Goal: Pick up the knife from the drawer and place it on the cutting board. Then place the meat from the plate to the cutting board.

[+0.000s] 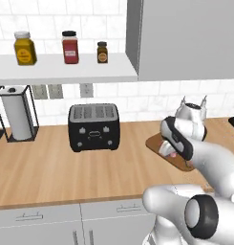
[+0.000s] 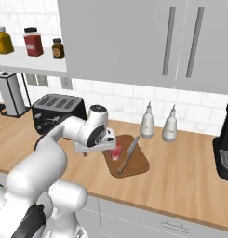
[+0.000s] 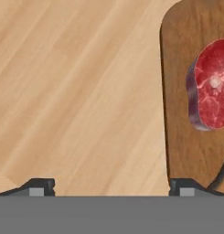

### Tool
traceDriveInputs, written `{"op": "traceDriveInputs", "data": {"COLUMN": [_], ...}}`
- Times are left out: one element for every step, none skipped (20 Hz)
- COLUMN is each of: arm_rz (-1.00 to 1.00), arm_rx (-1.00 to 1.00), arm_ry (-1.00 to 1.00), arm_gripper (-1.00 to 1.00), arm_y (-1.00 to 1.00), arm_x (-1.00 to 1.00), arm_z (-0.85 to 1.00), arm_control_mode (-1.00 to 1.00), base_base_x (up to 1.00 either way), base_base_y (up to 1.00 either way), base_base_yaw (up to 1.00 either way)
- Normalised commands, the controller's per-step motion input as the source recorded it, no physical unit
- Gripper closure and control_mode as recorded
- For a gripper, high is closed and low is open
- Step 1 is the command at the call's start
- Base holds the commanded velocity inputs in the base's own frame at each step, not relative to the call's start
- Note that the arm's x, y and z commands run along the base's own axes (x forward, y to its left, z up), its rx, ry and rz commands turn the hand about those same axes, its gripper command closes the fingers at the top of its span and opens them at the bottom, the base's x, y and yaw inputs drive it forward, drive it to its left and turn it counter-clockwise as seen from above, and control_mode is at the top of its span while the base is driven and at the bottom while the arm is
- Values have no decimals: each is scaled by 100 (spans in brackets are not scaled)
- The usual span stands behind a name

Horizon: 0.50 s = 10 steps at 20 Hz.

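Observation:
The reddish-brown cutting board point(image 2: 136, 163) lies on the wooden counter, right of the toaster. On it the knife point(image 2: 130, 154) rests diagonally, pale blade pointing to the back. The red meat point(image 2: 116, 152) sits on the board's left part, and in the hand view the meat point(image 3: 216, 89) lies just inside the edge of the board point(image 3: 177, 119). My gripper point(image 2: 97, 149) hangs over the counter at the board's left edge. In the hand view the gripper point(image 3: 109, 187) is open, with bare counter and the board's edge between its fingertips point(image 3: 38, 186). The plate is out of view.
A black toaster point(image 1: 93, 127) stands left of the board, with a paper towel holder point(image 1: 17, 114) further left. Two white bottles point(image 2: 147, 122) stand behind the board. A black appliance point(image 2: 224, 148) is at the far right. Shut drawer fronts point(image 1: 30, 216) run under the counter.

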Motion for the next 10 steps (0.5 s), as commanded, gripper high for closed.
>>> {"op": "traceDriveInputs", "data": {"arm_rz": [0,0,0,0,0,0,0,0,0,0], "arm_rx": [-6,-6,-6,-5,-5,-5,-5,-7,-9,-10], "arm_ry": [0,-1,-2,0,0,0,0,0,0,0], "arm_gripper": [-100,-100,-100,-100,-100,-100,-100,-100,-100,-100], "arm_y": [43,39,43,44,38,36,44,56,51,55], "arm_x": [-61,-66,-64,-50,-41,-33,-31,-34,-45,-46], "arm_z": [81,84,82,66,72,78,99,92,74,49], "arm_control_mode": [-100,-100,-100,-100,-100,-100,-100,-100,-100,-100], "base_base_x": [0,0,0,0,0,0,0,0,0,0], "base_base_y": [0,0,0,0,0,0,0,0,0,0], "base_base_yaw": [0,0,0,0,0,0,0,0,0,0]}}
